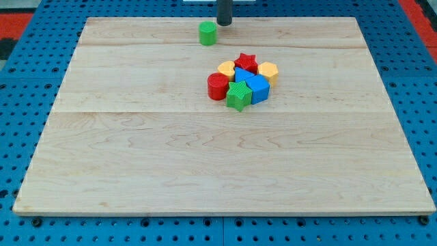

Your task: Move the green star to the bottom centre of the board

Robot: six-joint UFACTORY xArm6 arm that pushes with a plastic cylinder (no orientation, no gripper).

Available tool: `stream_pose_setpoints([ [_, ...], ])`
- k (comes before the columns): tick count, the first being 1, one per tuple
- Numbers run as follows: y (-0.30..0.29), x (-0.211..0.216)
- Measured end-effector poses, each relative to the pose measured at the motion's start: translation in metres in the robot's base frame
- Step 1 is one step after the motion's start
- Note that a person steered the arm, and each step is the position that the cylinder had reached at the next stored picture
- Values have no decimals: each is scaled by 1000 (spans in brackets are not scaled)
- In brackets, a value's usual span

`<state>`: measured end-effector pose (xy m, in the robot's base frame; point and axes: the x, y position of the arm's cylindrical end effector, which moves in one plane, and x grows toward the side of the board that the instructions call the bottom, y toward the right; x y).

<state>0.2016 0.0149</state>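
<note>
Camera view shows a pale wooden bench (136, 171) of joined planks, lying on a blue perforated surface (20, 102); the green star (238, 95) serves as the landmark here. The green star is a small, bright green block with ridged points and a lighter top face; it sits a little to the view's right of the bench's middle, at the view's bottom edge of a tight cluster. Touching it on the view's left is a red cylinder (218, 87); touching it on the view's right is a blue block (257, 88) with angled faces; beyond it toward the view's top lie a red star (246, 63), a yellow block (227, 67) and a yellow hexagonal block (268, 70). Well apart, toward the view's top and slightly left of the green star, stands a green cylinder-like block (207, 33). The arm carries no end effector jaws, only a dark rod; my tip (224, 23) rests just beside the green cylinder-like block on its right, far from the green star.
</note>
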Motion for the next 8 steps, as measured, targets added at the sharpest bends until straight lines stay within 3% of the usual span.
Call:
stream_pose_setpoints([
  [1, 50, 26],
  [3, 123, 155],
  [4, 141, 197],
  [5, 37, 207],
  [7, -7, 224],
  [8, 29, 228],
])
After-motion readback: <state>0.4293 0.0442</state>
